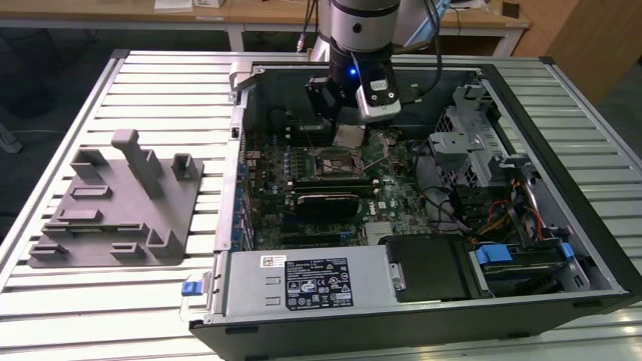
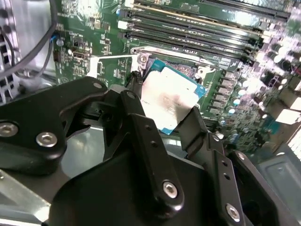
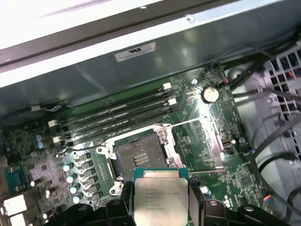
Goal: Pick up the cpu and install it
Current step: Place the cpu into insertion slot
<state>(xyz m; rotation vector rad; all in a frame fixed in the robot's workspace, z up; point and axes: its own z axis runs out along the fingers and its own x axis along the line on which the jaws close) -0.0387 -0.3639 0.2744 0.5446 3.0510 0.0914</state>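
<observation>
Robot arm (image 1: 363, 22): smooth silver-grey metal cylinder, going into a black round wrist section (image 1: 373, 64) w/ a small blue light (image 1: 353, 73) on it. Thin black cables (image 1: 438, 53) run alongside on the exterior view's right. Under the wrist: a black boxy block (image 1: 323, 96) on the exterior view's left & a silver-white rounded camera housing (image 1: 380, 99) w/ dark spots on its face. Matte black metal gripper (image 2: 164, 101) in the second wrist view: chunky linkage arms, rounded pivots, flat straight fingers (image 2: 141, 136) w/ small holes in a row down them. Round silver screw heads (image 2: 47, 139) sit at the joints, approx one per pivot
</observation>
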